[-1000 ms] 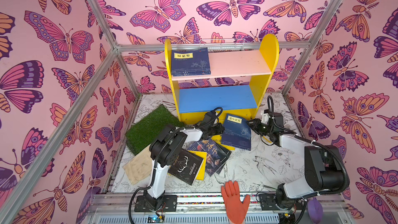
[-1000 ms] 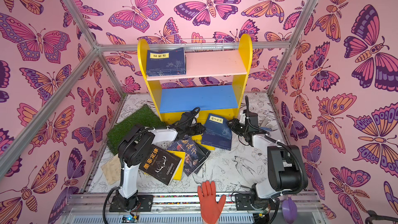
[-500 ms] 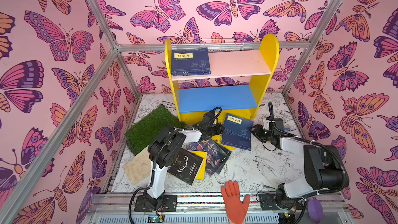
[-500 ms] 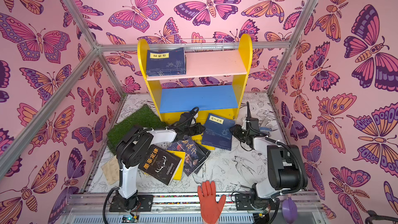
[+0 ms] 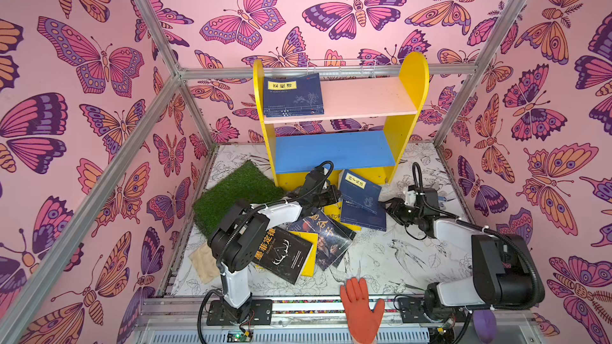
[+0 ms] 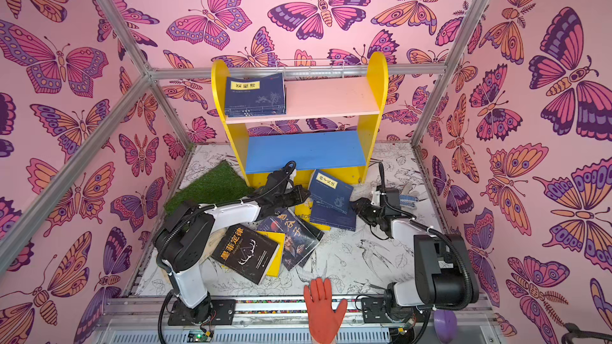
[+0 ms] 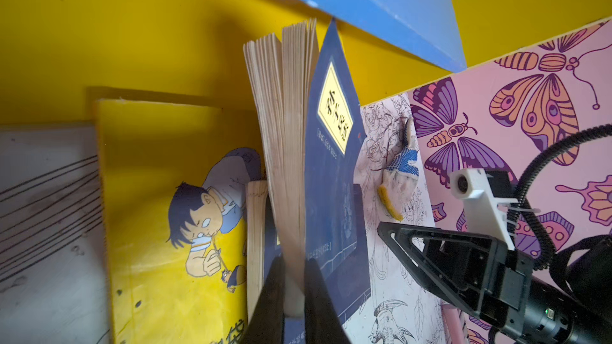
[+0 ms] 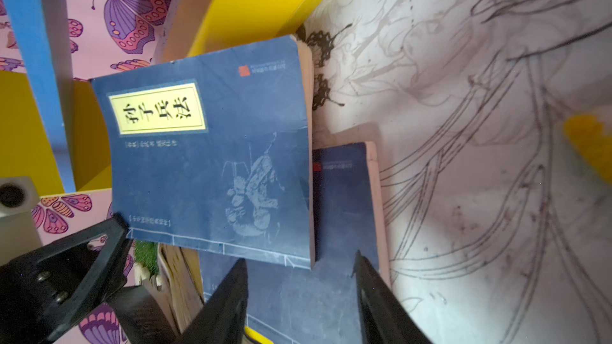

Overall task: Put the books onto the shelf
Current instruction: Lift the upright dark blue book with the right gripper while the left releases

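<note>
Left tool [image 7: 294,279] clamped on the edge of a navy book [image 7: 331,173], held tilted before the base of the shelf [image 5: 412,74], over a second navy book [image 8: 344,193]. Right tool [image 8: 299,257] parted, empty, nearby. Navy stack [image 5: 293,95] on the pink upper board.

left pincer [image 7: 293,271]: finger bases cut by frame edge, blurred; tips not discernible in both top views
upper navy book [image 7: 331,177]: small print under yellow label unreadable
lower navy book [image 8: 344,193]: mostly covered by upper navy book, title hidden
yellow cartoon book [image 7: 165,193]: title cut at edge
shelf stack [image 5: 293,95]: book count too small to tell
right pincer [image 8: 299,258]: finger bases out of frame
orange glove [image 5: 361,309]: cuff cut by bottom edge
tan pad [image 5: 203,263]: partly behind left arm
</note>
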Controlling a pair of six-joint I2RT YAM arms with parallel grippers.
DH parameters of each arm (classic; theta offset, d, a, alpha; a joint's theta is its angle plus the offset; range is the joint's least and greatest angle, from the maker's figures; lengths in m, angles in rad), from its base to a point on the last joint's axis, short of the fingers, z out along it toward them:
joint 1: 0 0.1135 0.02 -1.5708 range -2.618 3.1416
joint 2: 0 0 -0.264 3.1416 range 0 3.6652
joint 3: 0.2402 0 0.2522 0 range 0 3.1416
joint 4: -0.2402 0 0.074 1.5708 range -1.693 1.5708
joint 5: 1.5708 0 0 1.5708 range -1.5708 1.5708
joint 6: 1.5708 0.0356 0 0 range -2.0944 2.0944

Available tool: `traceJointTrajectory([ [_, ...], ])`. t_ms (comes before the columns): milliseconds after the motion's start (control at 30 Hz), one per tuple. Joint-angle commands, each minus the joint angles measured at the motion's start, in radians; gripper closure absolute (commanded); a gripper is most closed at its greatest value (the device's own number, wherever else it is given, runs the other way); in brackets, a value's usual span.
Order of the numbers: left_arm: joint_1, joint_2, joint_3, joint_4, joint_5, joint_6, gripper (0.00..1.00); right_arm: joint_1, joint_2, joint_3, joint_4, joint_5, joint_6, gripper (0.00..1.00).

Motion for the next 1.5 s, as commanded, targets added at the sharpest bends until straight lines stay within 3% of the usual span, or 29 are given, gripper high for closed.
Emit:
traceJointTrajectory([
  [0, 0.006, -0.027, -0.026, 0.009, 0.032, -0.062, 1.0, -0.003, -0.009, -0.042, 0.077, -0.094, 0.034, 0.48],
  [467, 0.007, -0.085, -0.003, 0.035, 0.117, -0.204, 1.0, -0.004, 0.138, -0.126, 0.483, -0.183, 0.283, 0.48],
  [633, 0.007, -0.096, -0.022, 0.044, 0.116, -0.216, 1.0, 0.001, 0.191, -0.111, 0.541, -0.185, 0.318, 0.49],
  [933, 0.008, -0.091, -0.037, 0.095, 0.111, -0.232, 1.0, 0.013, 0.255, -0.115, 0.81, -0.226, 0.519, 0.67],
  [1033, 0.01, -0.09, -0.043, 0.095, 0.105, -0.228, 1.0, 0.015, 0.246, -0.12, 0.858, -0.225, 0.567, 0.77],
  [1200, 0.015, -0.098, -0.068, 0.095, 0.09, -0.216, 1.0, 0.015, 0.165, -0.106, 0.76, -0.214, 0.522, 0.95],
  [1367, 0.03, -0.133, -0.107, 0.089, 0.051, -0.201, 1.0, 0.016, 0.042, -0.085, 0.605, -0.227, 0.438, 1.0],
  [1400, 0.034, -0.141, -0.118, 0.09, 0.04, -0.203, 0.92, 0.015, 0.013, -0.08, 0.57, -0.233, 0.422, 1.0],
  [1467, 0.046, -0.162, -0.139, 0.094, 0.027, -0.201, 0.67, 0.015, -0.044, -0.074, 0.504, -0.246, 0.39, 1.0],
])
